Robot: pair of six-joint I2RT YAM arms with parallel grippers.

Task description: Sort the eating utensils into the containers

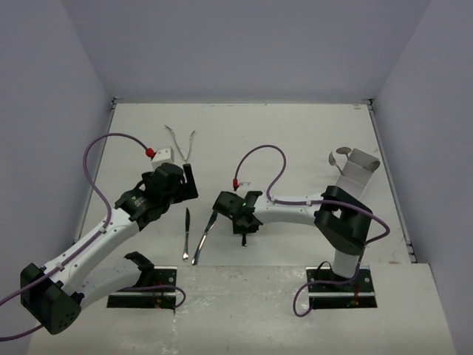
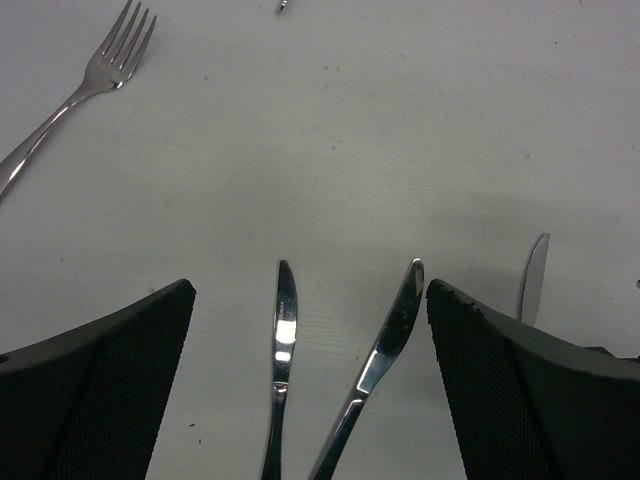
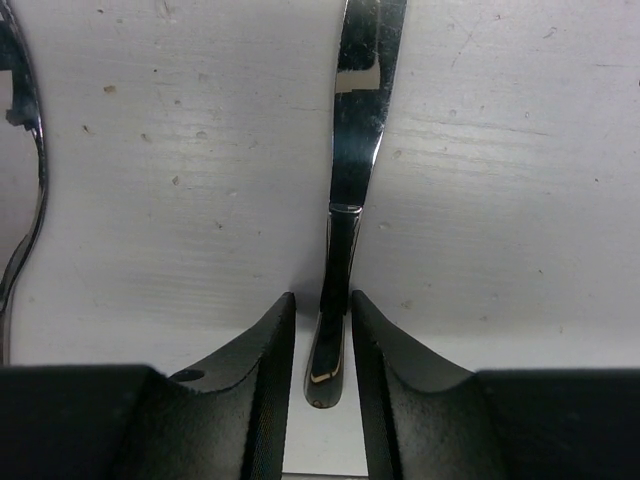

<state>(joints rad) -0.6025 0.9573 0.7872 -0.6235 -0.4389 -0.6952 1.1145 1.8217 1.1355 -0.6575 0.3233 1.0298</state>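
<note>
Two table knives (image 1: pixel 186 233) (image 1: pixel 205 233) lie side by side on the white table, and both show in the left wrist view (image 2: pixel 283 330) (image 2: pixel 390 335). My left gripper (image 1: pixel 177 181) (image 2: pixel 310 290) hovers over them, open and empty, with a jaw on either side of the pair. My right gripper (image 1: pixel 244 222) (image 3: pixel 322 305) is shut narrowly on the handle of a third knife (image 3: pixel 345 180) that lies flat on the table; its blade also shows in the left wrist view (image 2: pixel 535 280). Two forks (image 1: pixel 172 139) (image 1: pixel 191 144) lie at the back, one of them in the left wrist view (image 2: pixel 110 65). A small white box (image 1: pixel 160 154) sits on my left arm's wrist.
A shiny bent metal piece (image 1: pixel 358 164) stands at the back right behind the right arm. Another utensil's curved edge (image 3: pixel 30 150) lies left of the right gripper. Purple cables loop over both arms. Grey walls close in the table on three sides.
</note>
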